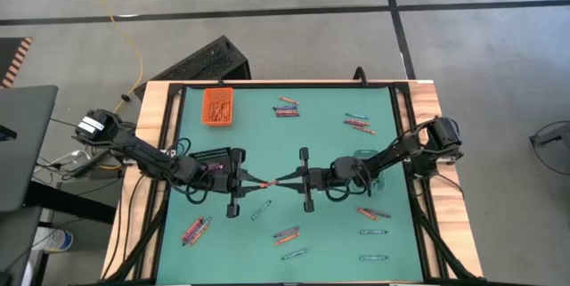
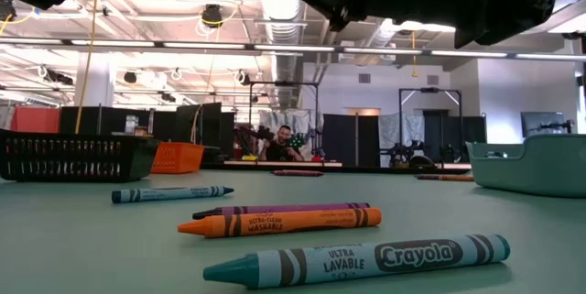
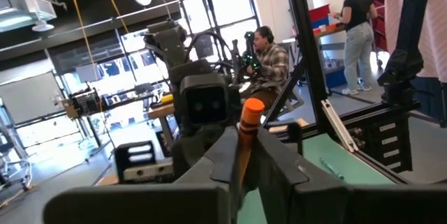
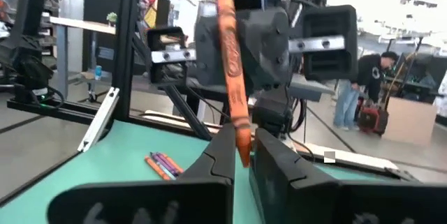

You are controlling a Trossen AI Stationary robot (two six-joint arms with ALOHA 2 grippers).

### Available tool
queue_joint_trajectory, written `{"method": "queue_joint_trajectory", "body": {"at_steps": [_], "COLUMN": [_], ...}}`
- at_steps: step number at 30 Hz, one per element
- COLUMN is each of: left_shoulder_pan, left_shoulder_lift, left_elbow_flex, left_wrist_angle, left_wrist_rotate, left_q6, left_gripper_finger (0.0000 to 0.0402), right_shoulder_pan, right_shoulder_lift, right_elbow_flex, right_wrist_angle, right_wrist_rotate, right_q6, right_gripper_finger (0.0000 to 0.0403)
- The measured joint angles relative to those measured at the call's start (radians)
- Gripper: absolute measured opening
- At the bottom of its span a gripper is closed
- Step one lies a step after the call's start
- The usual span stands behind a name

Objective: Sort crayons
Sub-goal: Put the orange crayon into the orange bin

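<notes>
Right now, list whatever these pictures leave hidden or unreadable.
- High view: which gripper really holds the orange crayon; left gripper and right gripper meet there, too small.
- Low view: both grippers, cut off by the top edge.
- High view: contents of the orange tray, too small.

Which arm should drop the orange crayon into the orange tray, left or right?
Left, probably. The left tool and the right tool both grip the thin orange crayon mid-table, but the small orange plastic tray sits on the left arm's side, farther from the right arm.
</notes>
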Motion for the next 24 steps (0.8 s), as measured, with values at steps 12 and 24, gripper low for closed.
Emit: {"method": "queue_joint_trajectory", "body": {"at_steps": [12, 24], "left_shoulder_pan": [-0.001, 0.031], "left_shoulder_lift": [0.000, 0.002], "left_elbow_flex": [0.000, 0.001], "left_wrist_angle": [-0.001, -0.480], "left_wrist_rotate": [-0.012, -0.177], "left_q6": [0.000, -0.418], "left_gripper_finger": [0.0084, 0.0080], "right_shoulder_pan": [-0.021, 0.066], "right_shoulder_lift": [0.000, -0.107], "right_elbow_flex": [0.000, 0.000], "right_wrist_angle": [-0.003, -0.474], "right_wrist_rotate": [0.001, 0.003], "right_q6": [0.022, 0.134], "right_gripper_finger": [0.0054, 0.0054]}}
